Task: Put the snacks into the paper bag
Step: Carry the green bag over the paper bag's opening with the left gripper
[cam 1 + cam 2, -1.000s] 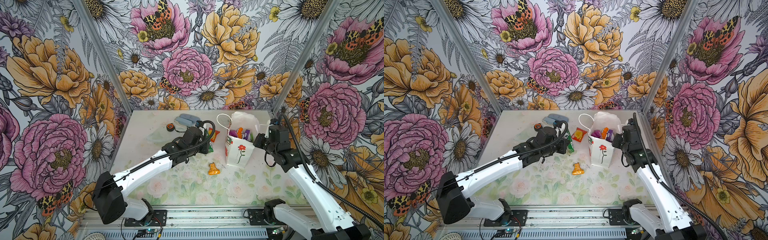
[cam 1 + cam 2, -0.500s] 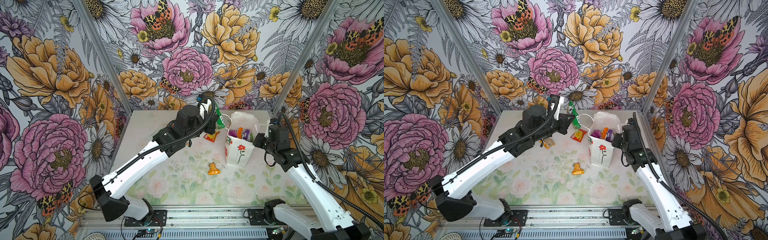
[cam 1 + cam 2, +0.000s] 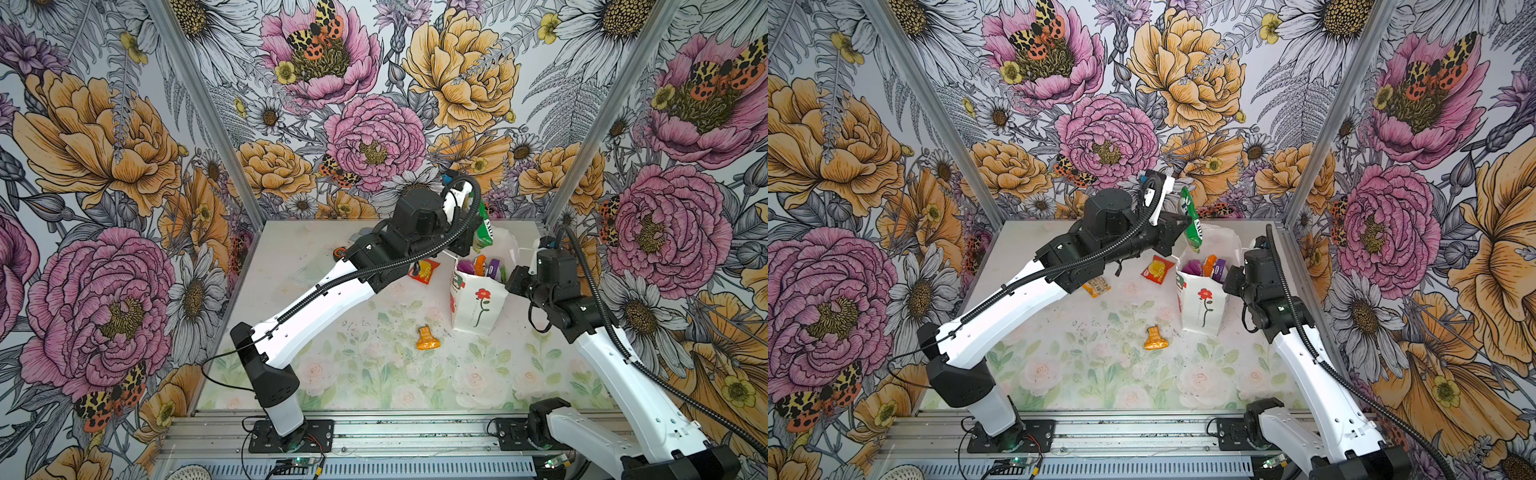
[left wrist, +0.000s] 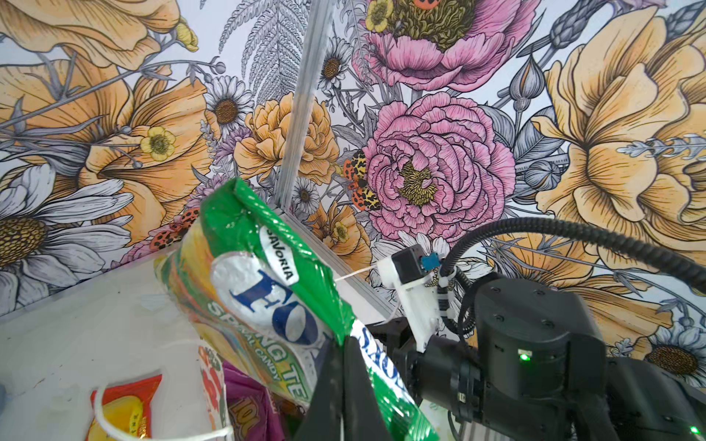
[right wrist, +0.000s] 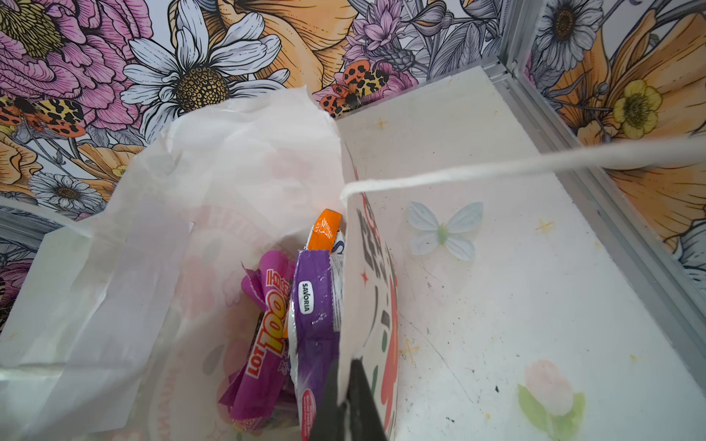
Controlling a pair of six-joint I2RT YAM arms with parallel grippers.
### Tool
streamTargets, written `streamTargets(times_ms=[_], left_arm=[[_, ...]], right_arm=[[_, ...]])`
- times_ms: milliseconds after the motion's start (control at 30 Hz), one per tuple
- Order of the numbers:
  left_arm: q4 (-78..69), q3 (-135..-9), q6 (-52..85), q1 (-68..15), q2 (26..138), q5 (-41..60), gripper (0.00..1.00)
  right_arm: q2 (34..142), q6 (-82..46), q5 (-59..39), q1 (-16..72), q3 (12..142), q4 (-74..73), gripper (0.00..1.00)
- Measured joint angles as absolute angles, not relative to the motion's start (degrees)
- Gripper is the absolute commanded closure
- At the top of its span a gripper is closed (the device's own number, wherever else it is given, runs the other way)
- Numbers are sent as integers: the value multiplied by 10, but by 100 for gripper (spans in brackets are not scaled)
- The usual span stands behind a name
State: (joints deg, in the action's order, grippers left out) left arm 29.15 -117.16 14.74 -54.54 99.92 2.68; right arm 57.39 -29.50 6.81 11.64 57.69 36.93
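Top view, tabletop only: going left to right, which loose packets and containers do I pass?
Tan-orange packet → red-yellow packet → paper bag. The orange packet lies nearer the camera but in the same left-right span as the red-yellow one, so it has no clear place in the order.

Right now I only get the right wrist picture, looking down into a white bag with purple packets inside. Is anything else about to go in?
Observer: Yes. The left gripper holds a green packet just above the paper bag, over its open mouth.
Operator: Are any snacks lying outside the bag?
Observer: A red-yellow packet lies flat on the table, beside the bag on the left arm's side.
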Motion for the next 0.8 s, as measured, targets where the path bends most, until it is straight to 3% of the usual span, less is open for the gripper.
streamTargets(times_ms=[467,800], left_arm=[[397,-1387,128,-554,1188,72,100],[437,-1407,120,-551,1218,91,100]], right_arm=[[573,-295,68,116,577,369,100],[573,-295,68,116,577,369,100]])
